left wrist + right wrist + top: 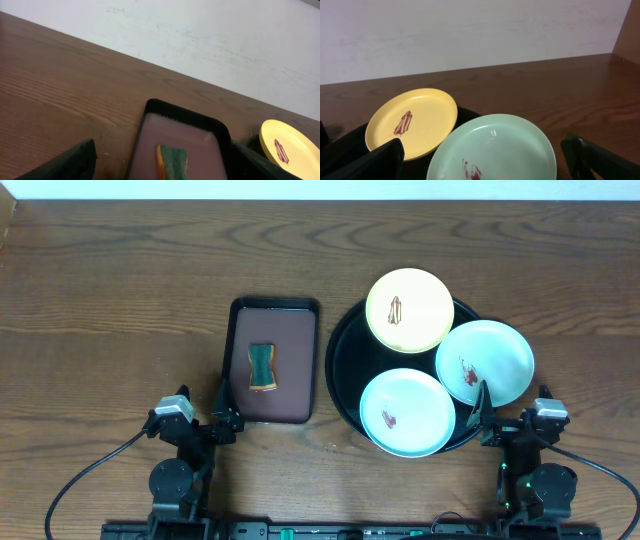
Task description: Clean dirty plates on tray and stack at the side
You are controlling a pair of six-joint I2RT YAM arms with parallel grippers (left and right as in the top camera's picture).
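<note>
Three plates sit on the round black tray [343,370]. The pale yellow plate [410,310] is at the back, with a red-brown smear; it also shows in the right wrist view [415,120] and the left wrist view [290,147]. A mint plate [485,362] at the right is smeared and shows in the right wrist view [495,150]. Another smeared mint plate [407,412] is at the front. My left gripper [222,412] is open near the rectangular tray's front edge. My right gripper [478,412] is open just in front of the right mint plate.
A dark-brown rectangular tray [290,345] lies left of the black tray and holds a green and orange sponge [262,367], which also shows in the left wrist view [172,161]. Wooden table [110,310] extends left and behind.
</note>
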